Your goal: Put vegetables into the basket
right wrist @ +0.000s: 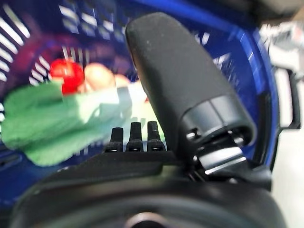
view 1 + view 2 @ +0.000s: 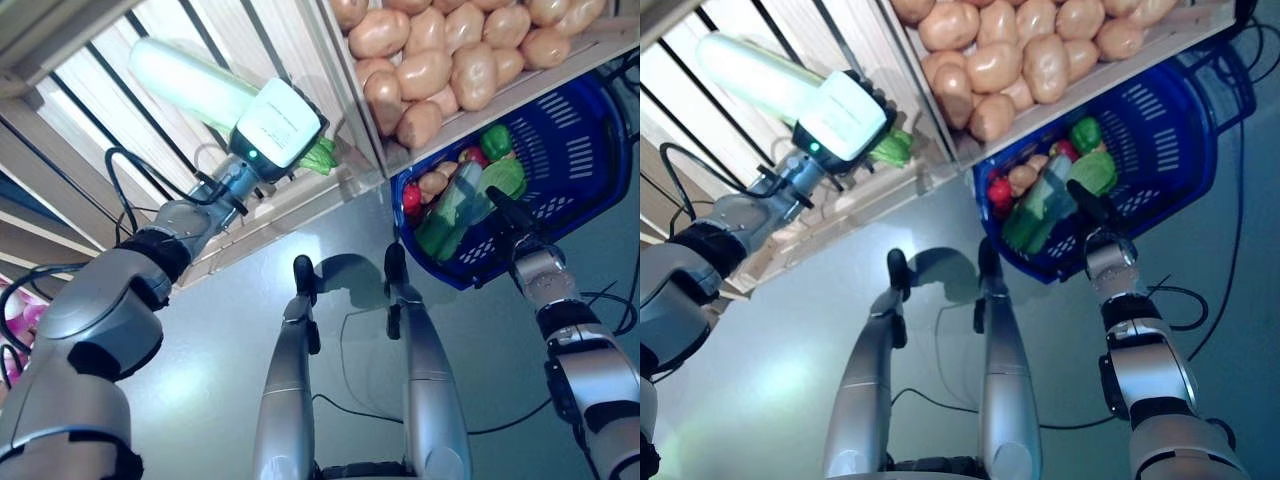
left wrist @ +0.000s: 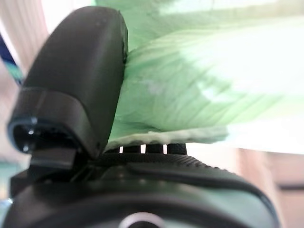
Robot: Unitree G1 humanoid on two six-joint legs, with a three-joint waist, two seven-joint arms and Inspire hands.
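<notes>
My left hand (image 3: pixel 71 85) is shut on a long pale green leafy vegetable (image 2: pixel 190 80), held up over the slatted wooden crate (image 2: pixel 60 110); its thumb presses on the leaves (image 3: pixel 190 95). The blue basket (image 2: pixel 575 150) hangs at the right with my right hand (image 2: pixel 510 215) at its near rim, fingers spread there. Inside the basket lie a green pepper (image 2: pixel 495 140), a red tomato (image 2: pixel 412 197), a potato (image 2: pixel 433 183) and long green vegetables (image 2: pixel 445 215).
A wooden crate piled with several potatoes (image 2: pixel 440 50) stands just behind the basket. A wooden divider (image 2: pixel 350 90) separates it from the slatted crate. Grey floor (image 2: pixel 240 300) lies below.
</notes>
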